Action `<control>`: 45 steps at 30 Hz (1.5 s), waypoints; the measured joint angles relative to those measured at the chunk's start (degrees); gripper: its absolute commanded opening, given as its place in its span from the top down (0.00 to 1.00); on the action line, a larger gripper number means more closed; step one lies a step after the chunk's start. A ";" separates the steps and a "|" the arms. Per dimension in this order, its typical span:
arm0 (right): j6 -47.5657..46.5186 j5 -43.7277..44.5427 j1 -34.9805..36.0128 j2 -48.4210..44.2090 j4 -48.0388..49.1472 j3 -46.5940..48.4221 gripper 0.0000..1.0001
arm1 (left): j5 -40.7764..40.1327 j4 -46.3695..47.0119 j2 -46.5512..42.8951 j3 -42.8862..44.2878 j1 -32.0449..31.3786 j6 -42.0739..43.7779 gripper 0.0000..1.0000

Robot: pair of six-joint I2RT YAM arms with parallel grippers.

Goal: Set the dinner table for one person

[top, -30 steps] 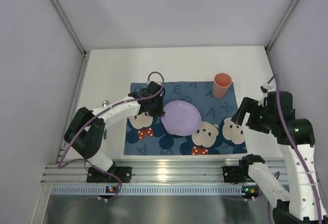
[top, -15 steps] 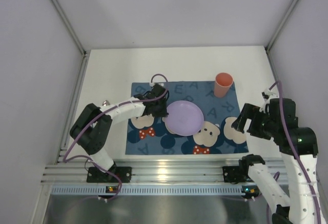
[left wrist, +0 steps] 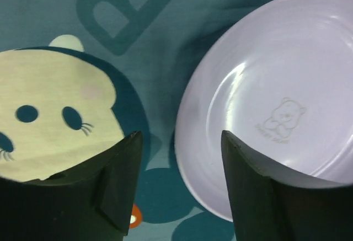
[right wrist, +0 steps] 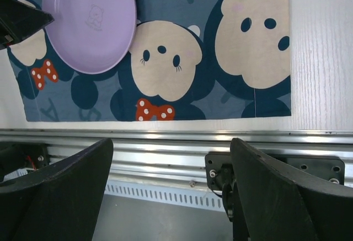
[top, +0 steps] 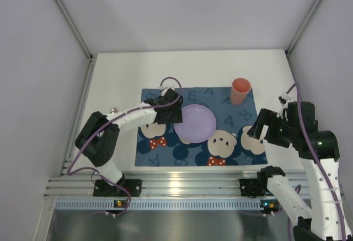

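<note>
**A:** Status check, place setting for one. Where is everything?

**B:** The white worktop (top: 118,75) carries the blue cartoon-mouse placemat (top: 190,157), roughly centred and close to the aluminium rail (top: 176,186). The purple plate (top: 194,123) lies on the mat, a little left of its middle. The orange cup (top: 240,90) stands upright at the mat's far right corner, well apart from the plate.

**A:** Left hand?

**B:** The left hand (top: 168,114) is low at the plate's left edge. In its wrist view the left hand (left wrist: 179,142) has both fingers spread, and the plate's (left wrist: 276,97) rim shows in the gap with mat visible beside it. Fingers are parted and gripping nothing. The plate looks flat on the mat, but I can't confirm it is fully seated.

**A:** Right hand?

**B:** The right hand (top: 263,128) hovers over the mat's right edge, fingers wide and empty. Its wrist view shows only mat, rail and plate (right wrist: 88,20) beneath the right hand (right wrist: 171,142).

**A:** Progress estimate?

**B:** Judgement: mat, plate and cup look placed, so the main items are done. I can't make out any cutlery or napkin. There is a small object on the worktop beside the left arm (top: 113,110), too small to identify. If utensils belong to this setting, they remain to be laid beside the plate. Otherwise only pulling the arms back is left.
</note>
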 measured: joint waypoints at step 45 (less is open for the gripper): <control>-0.02 0.07 3.19 3.96 2.25 -1.84 0.12 | 7.13 -9.99 -2.67 -7.93 49.27 21.46 0.89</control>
